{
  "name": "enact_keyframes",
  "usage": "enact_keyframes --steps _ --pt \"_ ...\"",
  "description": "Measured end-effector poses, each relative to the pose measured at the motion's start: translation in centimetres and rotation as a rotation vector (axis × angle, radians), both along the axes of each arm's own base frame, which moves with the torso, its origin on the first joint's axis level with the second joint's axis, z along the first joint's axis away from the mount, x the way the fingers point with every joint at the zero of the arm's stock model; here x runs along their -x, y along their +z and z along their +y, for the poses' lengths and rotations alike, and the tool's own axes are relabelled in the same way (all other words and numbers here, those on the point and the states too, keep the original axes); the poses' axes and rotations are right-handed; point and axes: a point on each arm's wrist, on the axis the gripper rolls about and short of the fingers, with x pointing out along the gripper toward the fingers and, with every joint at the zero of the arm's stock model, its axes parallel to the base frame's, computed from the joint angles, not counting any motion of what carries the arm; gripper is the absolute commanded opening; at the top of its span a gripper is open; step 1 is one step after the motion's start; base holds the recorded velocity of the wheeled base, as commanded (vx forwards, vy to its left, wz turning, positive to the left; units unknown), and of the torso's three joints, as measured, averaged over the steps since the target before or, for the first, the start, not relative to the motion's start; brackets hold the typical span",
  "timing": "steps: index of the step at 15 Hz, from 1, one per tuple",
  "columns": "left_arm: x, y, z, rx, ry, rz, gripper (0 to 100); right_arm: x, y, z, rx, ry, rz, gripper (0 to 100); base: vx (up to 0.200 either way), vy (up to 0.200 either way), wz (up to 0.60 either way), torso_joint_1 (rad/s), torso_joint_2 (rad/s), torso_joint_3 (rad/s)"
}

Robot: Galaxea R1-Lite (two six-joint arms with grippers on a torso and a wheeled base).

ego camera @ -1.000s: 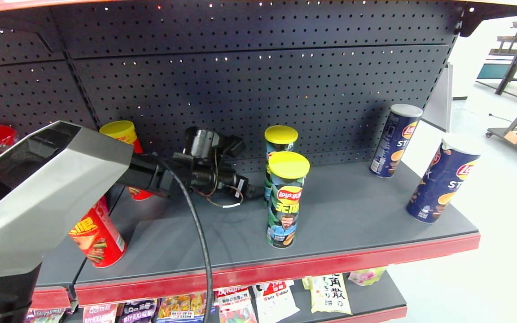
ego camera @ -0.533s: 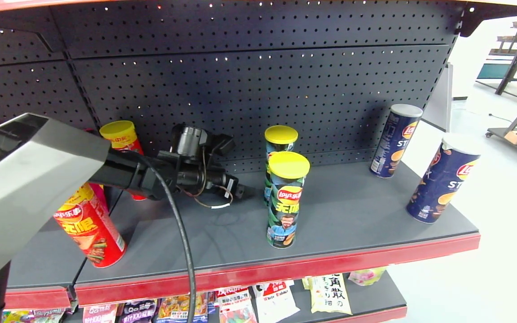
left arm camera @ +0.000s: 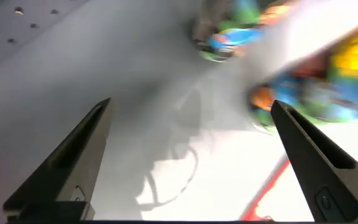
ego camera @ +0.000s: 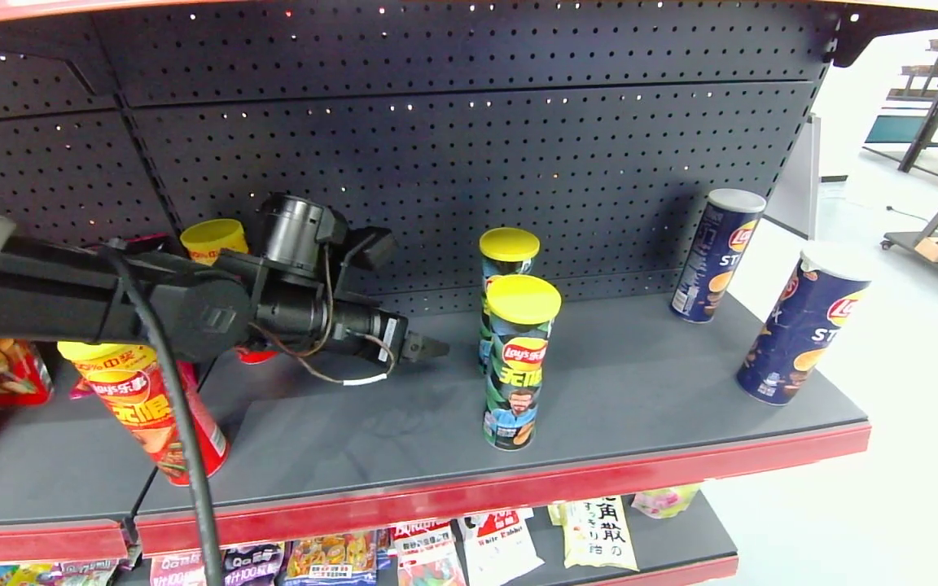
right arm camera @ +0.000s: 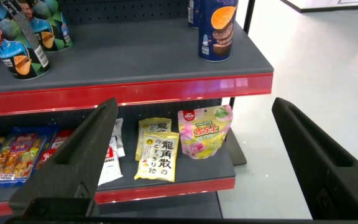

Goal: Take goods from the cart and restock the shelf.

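Two risks stand out. On the left, my left arm [ego camera: 70, 301] lies just above the front red can [ego camera: 155, 415]; a careless swing could knock it off the shelf [ego camera: 640, 382]. My left gripper [ego camera: 430, 348], jaws spread wide and empty, sits just beside the front green can [ego camera: 518, 366] and back green can [ego camera: 508, 252]; a sideways nudge could topple either. Further right stand the far blue can [ego camera: 717, 256] and near blue can [ego camera: 803, 325], the latter close to the edge. Every can is lidded, so I cannot tell its contents. My right gripper [right arm camera: 194, 102], jaws likewise apart and empty, hangs before the lower shelf [right arm camera: 166, 190], which holds snack bags [right arm camera: 157, 152].
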Motion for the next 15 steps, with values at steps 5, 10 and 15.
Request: enact_keyframes --steps 5,10,15 --pt "4.5 2.6 1.6 -0.038 0.03 0.001 100 0.0 0.0 0.0 0.0 0.001 0.0 100 0.0 0.0 0.0 0.0 0.0 0.0" --pt "10.4 5.4 4.5 -0.028 0.037 -0.026 100 0.0 0.0 0.0 0.0 0.0 0.0 100 0.0 0.0 0.0 0.0 0.0 0.0" --pt "17.2 7.8 8.3 0.006 0.069 -0.098 100 0.0 0.0 0.0 0.0 0.0 0.0 100 0.0 0.0 0.0 0.0 0.0 0.0"
